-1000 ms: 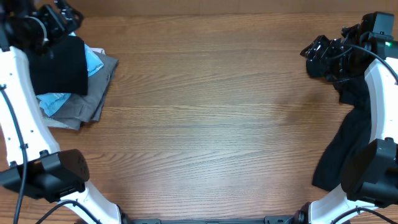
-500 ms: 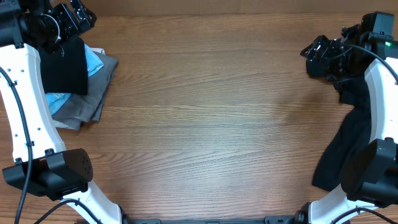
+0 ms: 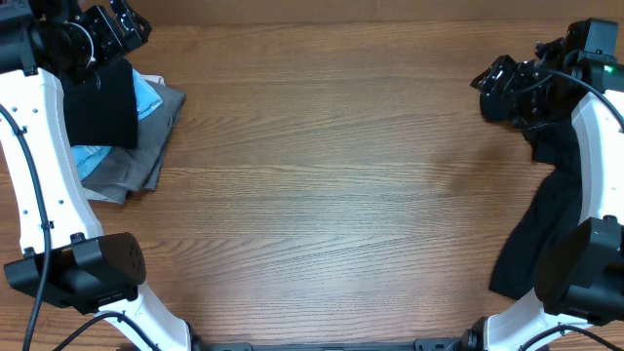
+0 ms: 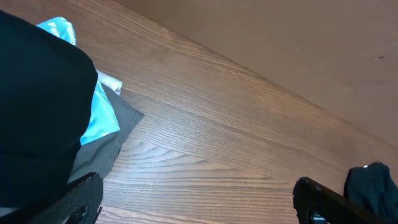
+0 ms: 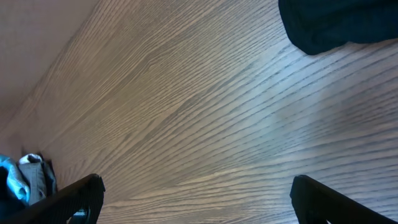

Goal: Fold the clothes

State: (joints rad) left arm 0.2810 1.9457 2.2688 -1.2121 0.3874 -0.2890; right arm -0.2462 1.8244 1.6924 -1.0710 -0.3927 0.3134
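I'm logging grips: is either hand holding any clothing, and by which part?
Nothing is held. The left hand and the right hand are both wide open, with no fabric in either.

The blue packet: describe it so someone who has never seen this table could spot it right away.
Go to the far left corner of the wooden table, where a small pile lies. A folded black garment is on top and a grey garment at the bottom, and the blue packet pokes out between them. It is the only light blue thing there; everything around it is black, grey or white.
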